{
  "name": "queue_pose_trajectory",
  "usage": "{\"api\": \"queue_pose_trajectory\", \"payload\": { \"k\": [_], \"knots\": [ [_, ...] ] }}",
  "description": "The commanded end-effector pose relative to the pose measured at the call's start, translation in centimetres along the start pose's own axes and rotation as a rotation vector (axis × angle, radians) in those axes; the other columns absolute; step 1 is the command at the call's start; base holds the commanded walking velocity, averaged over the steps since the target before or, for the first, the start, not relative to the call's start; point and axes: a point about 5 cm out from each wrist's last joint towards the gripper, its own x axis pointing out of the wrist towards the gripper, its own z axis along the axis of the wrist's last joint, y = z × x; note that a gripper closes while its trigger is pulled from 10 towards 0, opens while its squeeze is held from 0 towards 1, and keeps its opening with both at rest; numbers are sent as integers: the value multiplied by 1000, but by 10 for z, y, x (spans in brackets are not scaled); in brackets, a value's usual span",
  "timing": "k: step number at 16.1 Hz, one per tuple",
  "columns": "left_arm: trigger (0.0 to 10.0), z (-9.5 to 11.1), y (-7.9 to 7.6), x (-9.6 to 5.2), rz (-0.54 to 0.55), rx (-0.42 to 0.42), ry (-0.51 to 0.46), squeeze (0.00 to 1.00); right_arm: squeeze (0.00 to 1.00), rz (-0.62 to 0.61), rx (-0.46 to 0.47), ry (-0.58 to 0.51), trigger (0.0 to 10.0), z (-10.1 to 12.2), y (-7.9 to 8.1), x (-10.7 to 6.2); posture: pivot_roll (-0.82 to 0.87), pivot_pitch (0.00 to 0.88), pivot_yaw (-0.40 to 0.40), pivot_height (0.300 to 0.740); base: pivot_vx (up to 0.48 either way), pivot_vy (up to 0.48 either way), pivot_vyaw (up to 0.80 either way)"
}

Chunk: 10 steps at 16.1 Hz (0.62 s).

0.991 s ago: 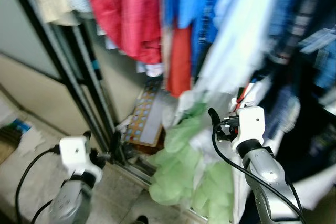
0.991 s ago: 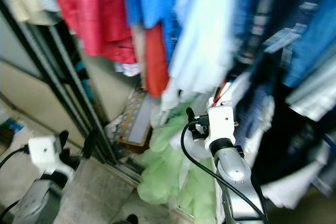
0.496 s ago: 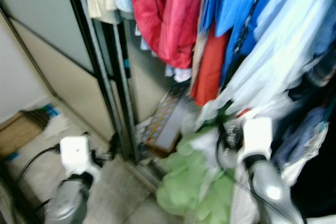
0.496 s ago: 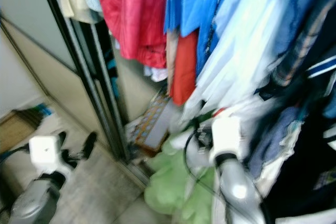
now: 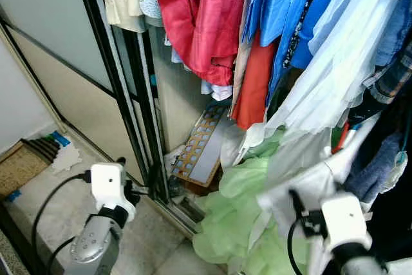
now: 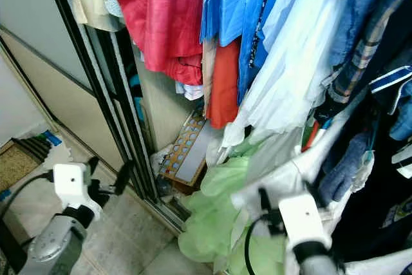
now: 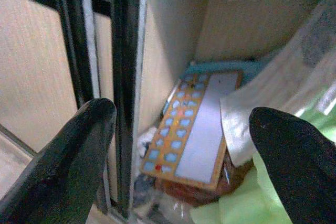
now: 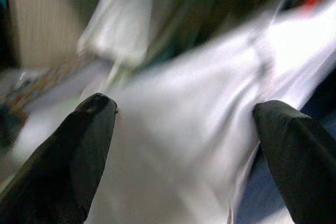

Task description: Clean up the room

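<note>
Left gripper [image 7: 178, 135]: fingers spread wide, empty, facing the black door frame [image 5: 122, 94]; the patterned board [image 7: 197, 124] lies ahead.
Right gripper [image 8: 184, 145]: fingers apart, aimed at a white cloth [image 8: 199, 129], beside the green clothes heap [image 5: 232, 223].

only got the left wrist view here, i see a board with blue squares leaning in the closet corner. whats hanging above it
Observer: A red jacket and blue shirts hang over the board.
Operator: wheres the right pincer
Observer: The right pincer is open, against a white garment low on the rail.
Operator: anything on the floor by it
Observer: A pale green cloth is heaped at the closet's foot, beside that garment.
</note>
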Motion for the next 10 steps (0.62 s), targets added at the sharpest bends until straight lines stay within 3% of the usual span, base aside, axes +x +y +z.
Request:
{"api": "queue_pose_trajectory", "payload": {
  "k": [1, 2, 6, 8, 10],
  "knots": [
    [10000, -7, -2, 1, -19, 13, 47, 0, 0, -6, 97, 157, 10000, -25, 1, -3, -17, 71, -13, 740, 0, 0, 0],
    [10000, -9, -1, 2, -23, 29, 66, 0, 0, 17, 198, 251, 10000, -40, 4, -2, -15, 67, -9, 740, 0, 0, 0],
    [10000, -12, 4, 3, -17, 62, 98, 0, 0, 112, 247, 397, 10000, -58, 11, -4, -12, 63, -13, 740, 0, 0, 0],
    [10000, -14, 2, 6, -8, 62, 103, 0, 0, 318, 221, 215, 10000, -32, 29, 22, -19, 64, -10, 740, 0, 0, 0],
    [10000, -16, -1, 7, -11, 71, 110, 0, 0, 474, 184, 134, 10000, -11, 47, 43, -19, 61, -5, 740, 0, 0, 0]
  ]
}}
